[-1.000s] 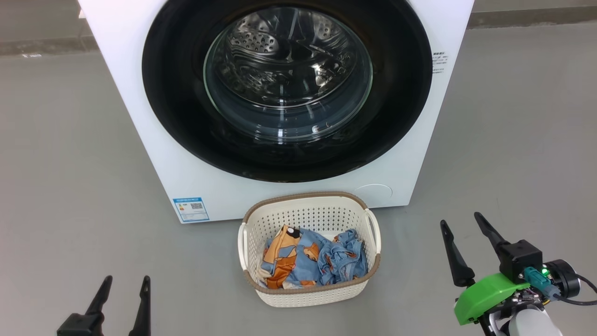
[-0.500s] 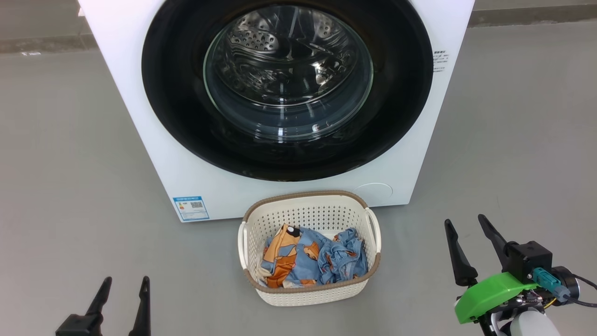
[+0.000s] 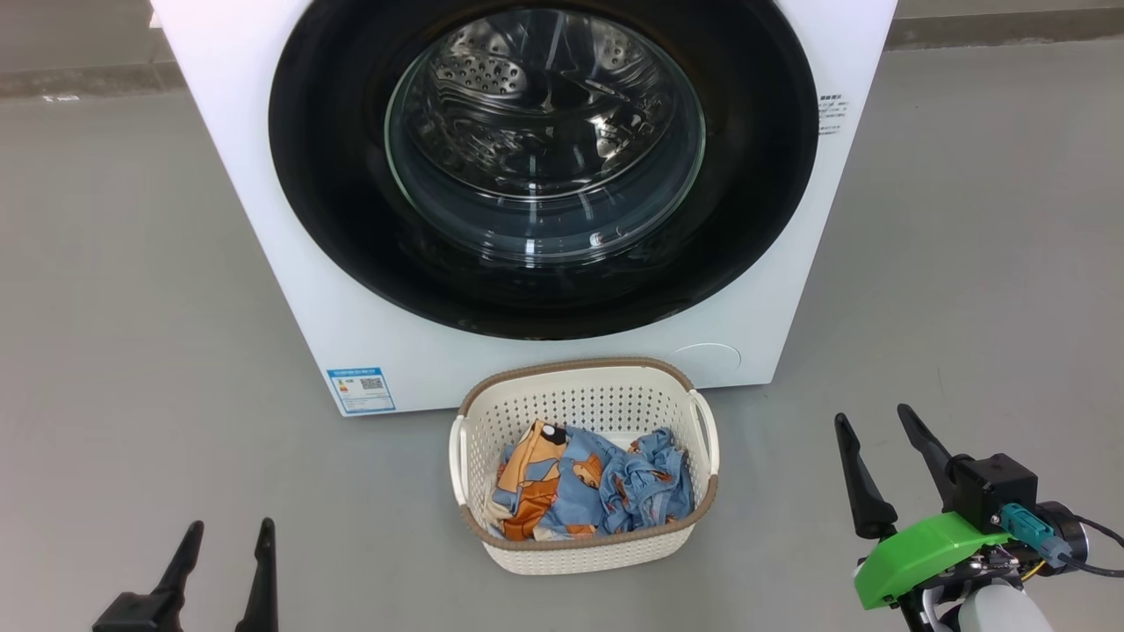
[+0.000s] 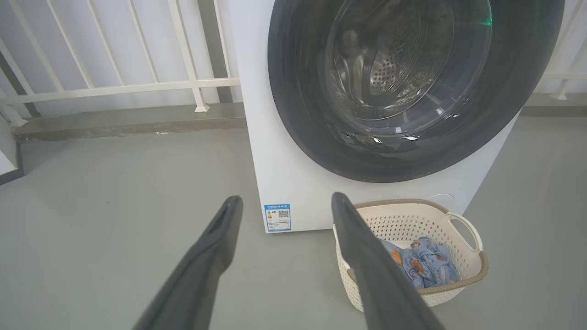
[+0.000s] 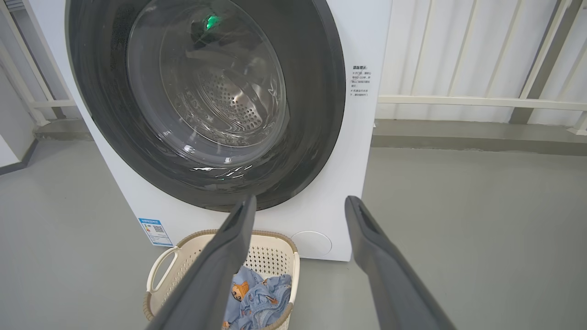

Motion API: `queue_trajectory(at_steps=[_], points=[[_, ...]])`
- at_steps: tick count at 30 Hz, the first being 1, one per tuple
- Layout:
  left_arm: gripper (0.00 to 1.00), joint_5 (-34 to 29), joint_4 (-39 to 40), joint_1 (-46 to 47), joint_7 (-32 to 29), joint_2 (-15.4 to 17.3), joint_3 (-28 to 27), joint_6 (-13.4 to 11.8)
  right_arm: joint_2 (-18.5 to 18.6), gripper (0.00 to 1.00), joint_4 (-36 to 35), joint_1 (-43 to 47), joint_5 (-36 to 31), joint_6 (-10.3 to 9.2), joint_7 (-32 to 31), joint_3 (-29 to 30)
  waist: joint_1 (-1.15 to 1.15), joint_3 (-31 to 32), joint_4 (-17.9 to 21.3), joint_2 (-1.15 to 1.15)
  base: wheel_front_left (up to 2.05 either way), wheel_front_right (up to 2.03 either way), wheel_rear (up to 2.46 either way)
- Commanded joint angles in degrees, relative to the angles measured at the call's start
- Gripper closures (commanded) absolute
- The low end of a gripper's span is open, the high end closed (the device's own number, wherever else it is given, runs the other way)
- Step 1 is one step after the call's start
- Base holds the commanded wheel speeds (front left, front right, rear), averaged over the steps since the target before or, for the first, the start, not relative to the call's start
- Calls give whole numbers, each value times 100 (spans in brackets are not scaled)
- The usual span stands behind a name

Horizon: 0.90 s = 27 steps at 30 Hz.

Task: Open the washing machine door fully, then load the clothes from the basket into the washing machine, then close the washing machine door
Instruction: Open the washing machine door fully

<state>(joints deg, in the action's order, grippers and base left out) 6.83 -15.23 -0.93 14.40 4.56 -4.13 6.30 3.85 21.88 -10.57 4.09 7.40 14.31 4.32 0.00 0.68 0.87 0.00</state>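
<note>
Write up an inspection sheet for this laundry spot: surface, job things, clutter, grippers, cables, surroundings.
Surface: smooth grey floor.
Machine: white washing machine stands on the floor, with a blue-white label sticker low on its front.
Door: washing machine door is shut; the steel drum shows through its glass.
Basket: basket stands upright on the floor, just in front of the machine.
Clothes: clothes lie bunched inside the basket, below its rim.
Clutter: nothing seen.
Grippers: left gripper open, empty; right gripper open, empty, to the right of the basket.
Cables: black cable at the right wrist.
Surroundings: white railing behind the machine.
</note>
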Motion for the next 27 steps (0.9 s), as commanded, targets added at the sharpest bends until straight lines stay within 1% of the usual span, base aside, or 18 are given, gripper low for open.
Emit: queue_trajectory(at_steps=[1,9,17,22,27], points=[[0,17,150,236,60,72,-215,-14,22,0,-120,-238,-43,9,69,-146,0,-1,4,0,0,0,0],[0,42,95,272,60,92,-229,23,6,0,-72,-237,-65,9,69,-138,0,17,-2,0,0,0,0],[0,-62,12,310,60,164,-196,43,12,0,-86,-241,-78,9,69,-134,0,30,-16,0,6,5,-11],[0,-50,-12,331,60,169,-191,56,10,0,-99,-212,-85,9,69,-124,0,40,-31,0,47,45,-92],[0,-17,-8,333,60,160,-180,69,2,0,-87,-175,-101,9,69,-109,0,38,-47,0,95,76,-171]])
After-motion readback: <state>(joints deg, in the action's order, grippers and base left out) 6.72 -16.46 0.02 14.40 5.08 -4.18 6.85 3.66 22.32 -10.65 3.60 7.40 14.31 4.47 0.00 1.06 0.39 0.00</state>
